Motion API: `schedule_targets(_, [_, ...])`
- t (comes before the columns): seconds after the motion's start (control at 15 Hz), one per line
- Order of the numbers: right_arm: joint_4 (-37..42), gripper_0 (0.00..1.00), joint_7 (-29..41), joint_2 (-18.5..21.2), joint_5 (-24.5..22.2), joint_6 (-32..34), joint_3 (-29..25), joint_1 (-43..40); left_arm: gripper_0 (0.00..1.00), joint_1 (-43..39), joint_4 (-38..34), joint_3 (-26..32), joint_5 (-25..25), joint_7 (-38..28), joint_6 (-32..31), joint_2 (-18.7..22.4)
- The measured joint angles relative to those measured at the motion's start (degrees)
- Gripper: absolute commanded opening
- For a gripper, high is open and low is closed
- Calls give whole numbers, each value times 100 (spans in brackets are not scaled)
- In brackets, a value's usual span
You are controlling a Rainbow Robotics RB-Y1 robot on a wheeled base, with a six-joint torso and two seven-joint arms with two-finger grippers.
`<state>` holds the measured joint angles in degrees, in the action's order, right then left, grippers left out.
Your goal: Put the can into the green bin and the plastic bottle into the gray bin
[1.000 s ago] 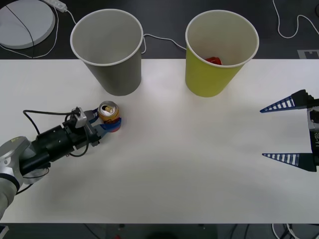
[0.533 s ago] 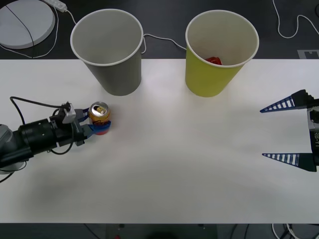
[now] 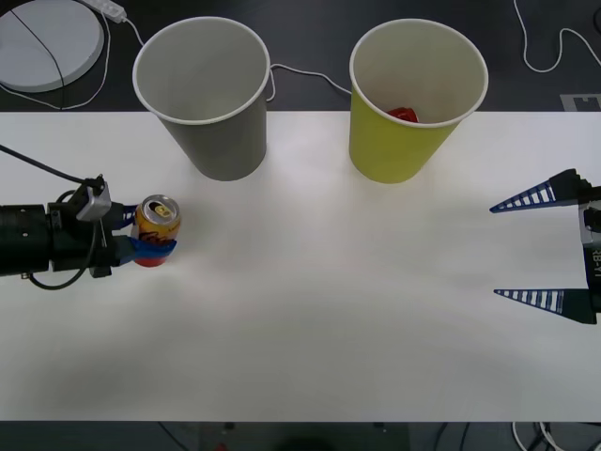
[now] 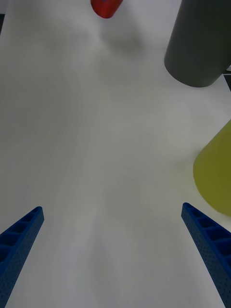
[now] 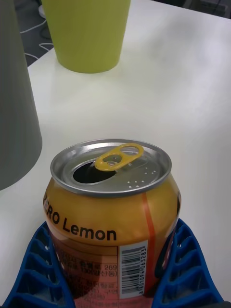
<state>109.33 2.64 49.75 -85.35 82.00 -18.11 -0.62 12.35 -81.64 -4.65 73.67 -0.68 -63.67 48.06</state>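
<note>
Left gripper (image 3: 150,235) clasping the can (image 3: 156,230) upright at table (image 3: 329,310) nine o'clock, gray bin (image 3: 202,94) at eleven o'clock, green bin (image 3: 415,99) at one o'clock, right gripper (image 3: 537,251) spread wide, idle at three o'clock.

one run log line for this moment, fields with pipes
left claw: shut on can, upright above table | right claw: open, idle at right edge | green bin: red item inside | gray bin: upright

Can (image 3: 157,228) upright, opened, near gray bin (image 3: 202,94).
</note>
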Motion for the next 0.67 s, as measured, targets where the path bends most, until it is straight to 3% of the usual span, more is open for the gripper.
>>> schedule_targets(0.33, [0,100,0,0,0,0,0,0,0,-75,-1166,335,376,-1538,-572,876])
schedule_targets(0.67, [0,100,0,0,0,0,0,0,0,-75,-2154,475,445,-2902,-673,1868])
